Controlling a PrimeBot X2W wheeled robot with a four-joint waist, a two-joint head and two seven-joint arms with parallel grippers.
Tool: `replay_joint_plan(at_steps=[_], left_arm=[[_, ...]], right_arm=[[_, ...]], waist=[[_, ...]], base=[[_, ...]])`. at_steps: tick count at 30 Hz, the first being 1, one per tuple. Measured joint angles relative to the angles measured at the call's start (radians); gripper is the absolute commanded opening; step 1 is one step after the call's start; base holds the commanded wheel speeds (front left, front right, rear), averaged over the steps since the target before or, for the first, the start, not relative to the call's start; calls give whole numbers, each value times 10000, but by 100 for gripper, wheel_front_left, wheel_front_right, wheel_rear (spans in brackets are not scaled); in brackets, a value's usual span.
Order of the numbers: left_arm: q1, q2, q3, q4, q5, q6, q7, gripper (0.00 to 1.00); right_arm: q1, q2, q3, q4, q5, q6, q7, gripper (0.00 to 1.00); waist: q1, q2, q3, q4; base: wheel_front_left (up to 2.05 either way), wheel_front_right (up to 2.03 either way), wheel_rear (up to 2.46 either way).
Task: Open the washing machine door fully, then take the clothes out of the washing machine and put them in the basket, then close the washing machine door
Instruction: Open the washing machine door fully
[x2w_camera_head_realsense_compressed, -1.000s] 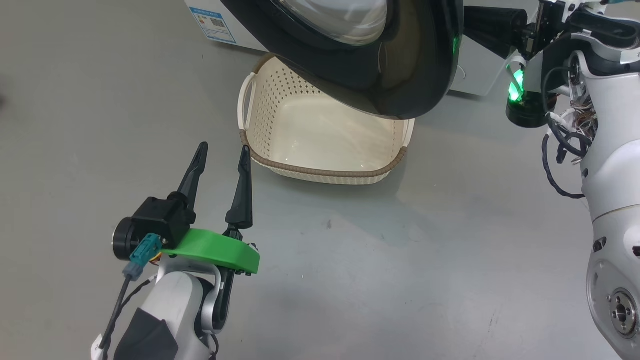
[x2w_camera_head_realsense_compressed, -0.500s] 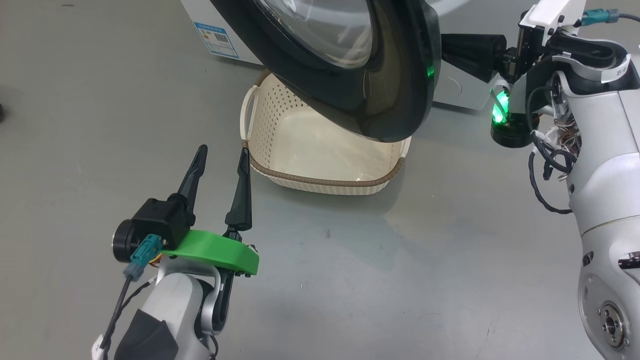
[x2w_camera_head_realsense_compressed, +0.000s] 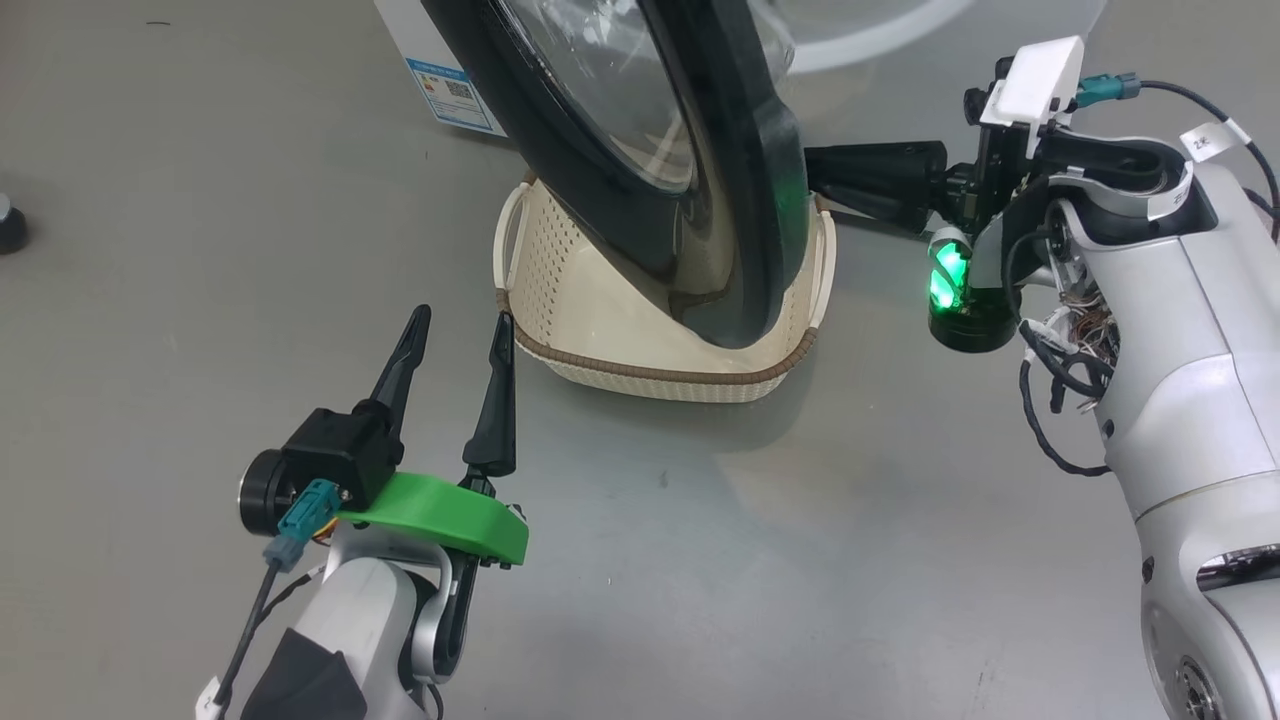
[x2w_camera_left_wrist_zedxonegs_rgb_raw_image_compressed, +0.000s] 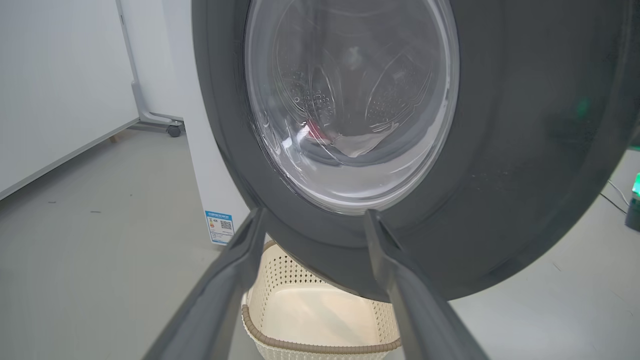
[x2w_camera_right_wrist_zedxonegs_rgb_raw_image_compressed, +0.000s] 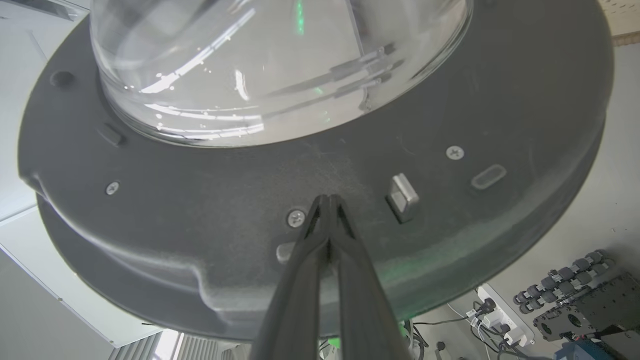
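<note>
Swung wider: washing machine door (x2w_camera_head_realsense_compressed: 730, 150) sits edge-on over the basket (x2w_camera_head_realsense_compressed: 650, 375). Right tool (x2w_camera_right_wrist_zedxonegs_rgb_raw_image_compressed: 327, 199), pinched together, pushes its inner rim; left tool (x2w_camera_head_realsense_compressed: 460, 325) spread apart. Probably stiff and hefty, so push rim, not glass.

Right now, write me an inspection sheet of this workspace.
Surface: grey floor, faintly scuffed.
Job's things: washing machine door partly open, hanging over the basket, no clothes seen in it; washing machine behind; red clothes in the drum, seen through the glass.
Clutter: small dark object at the head view's left edge.
Pincers: left pincer open, holding nothing, beside the basket; right pincer shut, tips at the door's inner face near the latch.
Cables: black cables loose at the right arm; power strip beyond.
Surroundings: white wheeled panel.
</note>
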Motion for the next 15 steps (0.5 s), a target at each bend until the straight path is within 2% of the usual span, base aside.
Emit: replay_joint_plan(at_steps=[15], left_arm=[[102, 0, -98, 35, -81, 0, 0, 100]], right_arm=[[893, 12, 2115, -1028, 1793, 0, 153, 0]], waist=[[0, 0, -195, 197]], base=[[0, 0, 0]])
